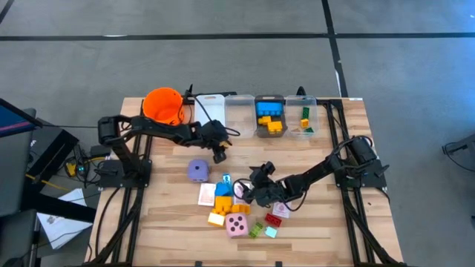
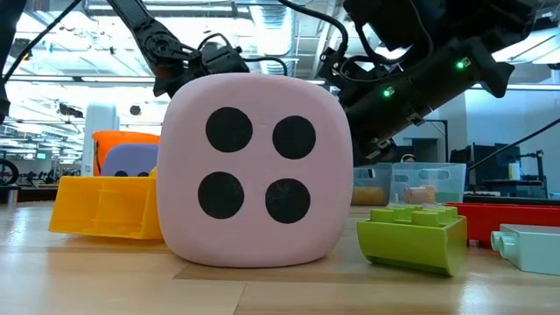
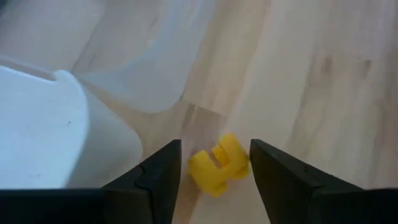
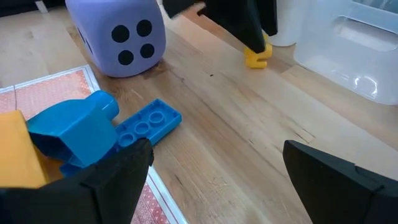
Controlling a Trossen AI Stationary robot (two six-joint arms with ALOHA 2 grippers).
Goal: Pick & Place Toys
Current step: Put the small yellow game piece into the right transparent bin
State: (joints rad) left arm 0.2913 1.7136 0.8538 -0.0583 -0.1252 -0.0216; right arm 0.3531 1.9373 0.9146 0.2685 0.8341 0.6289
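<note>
A small yellow brick (image 3: pixel 217 167) sits between the fingers of my left gripper (image 3: pixel 215 144), which is partly open low over the wood beside the white bin (image 3: pixel 37 124). In the high view this gripper (image 1: pixel 219 154) is behind the purple die (image 1: pixel 197 170). My right gripper (image 4: pixel 217 180) stands open over bare wood. A blue brick (image 4: pixel 93 124) lies on a pink-backed card (image 4: pixel 43 93) beside one finger. In the high view it (image 1: pixel 252 191) is at the heap of bricks, in front of which the pink die (image 1: pixel 237 226) rests. My left gripper does not grip the yellow brick between its two fingers. The fingers slant down from the table's left side. The brick (image 4: pixel 256 57) sits tilted at the fingertips, close to the table.
At the far edge stand an orange bucket (image 1: pixel 163 105), the white bin (image 1: pixel 210 107), a clear bin (image 1: pixel 239 111), and two bins with bricks (image 1: pixel 270 115) (image 1: pixel 303 117). A yellow brick (image 2: pixel 105 206) and a green brick (image 2: pixel 411 236) lie by the pink die (image 2: pixel 254 166).
</note>
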